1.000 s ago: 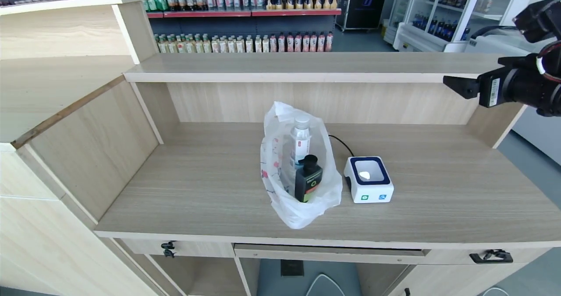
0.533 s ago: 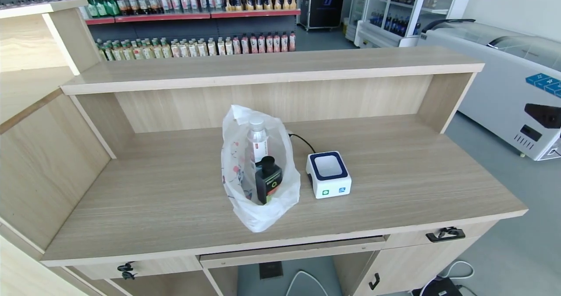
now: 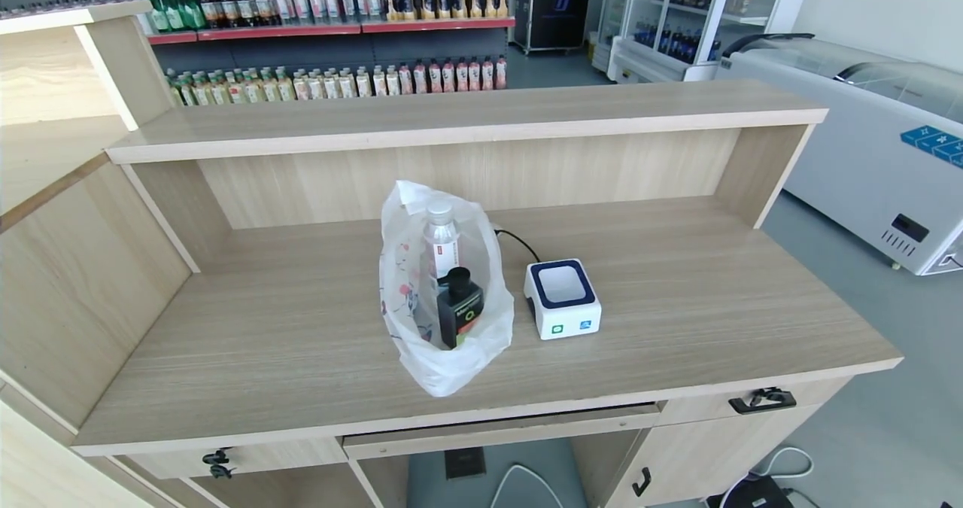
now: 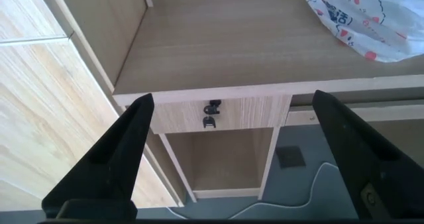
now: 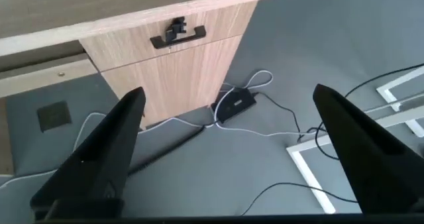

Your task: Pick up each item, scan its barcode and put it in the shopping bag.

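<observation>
A white plastic shopping bag (image 3: 425,350) stands open in the middle of the wooden counter (image 3: 677,297). Inside it a clear water bottle (image 3: 442,241) stands upright, with a dark pump bottle (image 3: 459,308) in front of it. Right beside the bag sits the white and blue barcode scanner (image 3: 563,308), its window facing up. My left gripper (image 4: 233,98) hangs open and holds nothing, off the counter's front left, with a corner of the bag (image 4: 364,15) beyond it. My right gripper (image 5: 228,90) is open with nothing in it, high over the floor by the counter's right end.
A raised shelf (image 3: 466,120) runs along the counter's back and a side wall (image 3: 98,267) closes its left. Under the front edge are a left drawer with a key (image 4: 211,114) and a right drawer with a black handle (image 5: 177,33). Cables (image 5: 238,101) lie on the floor.
The head camera has swung to the right and the whole picture shifted. My right arm, raised at the right edge a second ago, has dropped out of the head view.
</observation>
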You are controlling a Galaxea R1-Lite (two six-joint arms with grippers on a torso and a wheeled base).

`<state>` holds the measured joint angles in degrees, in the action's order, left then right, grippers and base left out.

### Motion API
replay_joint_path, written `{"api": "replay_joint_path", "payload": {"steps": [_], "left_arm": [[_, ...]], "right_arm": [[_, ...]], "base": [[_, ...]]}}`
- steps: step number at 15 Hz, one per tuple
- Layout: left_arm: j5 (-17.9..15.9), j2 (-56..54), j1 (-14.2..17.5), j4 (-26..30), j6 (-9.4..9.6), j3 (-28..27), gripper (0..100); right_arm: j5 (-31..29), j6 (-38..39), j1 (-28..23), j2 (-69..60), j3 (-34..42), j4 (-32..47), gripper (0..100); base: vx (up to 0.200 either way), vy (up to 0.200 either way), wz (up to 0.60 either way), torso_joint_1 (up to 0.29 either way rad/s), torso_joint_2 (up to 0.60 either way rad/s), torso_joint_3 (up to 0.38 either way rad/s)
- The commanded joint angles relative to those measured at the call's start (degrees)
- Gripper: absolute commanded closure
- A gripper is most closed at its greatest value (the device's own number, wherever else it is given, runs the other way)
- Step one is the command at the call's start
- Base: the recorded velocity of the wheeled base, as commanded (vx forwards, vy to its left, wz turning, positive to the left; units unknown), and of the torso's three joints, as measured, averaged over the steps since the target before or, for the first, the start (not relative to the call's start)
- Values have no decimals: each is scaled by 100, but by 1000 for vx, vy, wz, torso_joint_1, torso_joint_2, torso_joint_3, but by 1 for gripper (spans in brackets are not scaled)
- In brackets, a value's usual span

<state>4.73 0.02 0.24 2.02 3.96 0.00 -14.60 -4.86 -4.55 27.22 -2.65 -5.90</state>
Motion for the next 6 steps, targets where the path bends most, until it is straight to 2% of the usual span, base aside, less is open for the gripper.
{"api": "replay_joint_path", "payload": {"steps": [1,6], "left_arm": [[2,-2,2,0,8,0,0],[2,-2,2,0,-1,0,0]], "right_arm": [[124,82,226,-2291,256,660,0],[98,284,235,-2283,256,660,0]], "base": [[0,0,0,0,0,0],[0,0,0,0,0,0]]}}
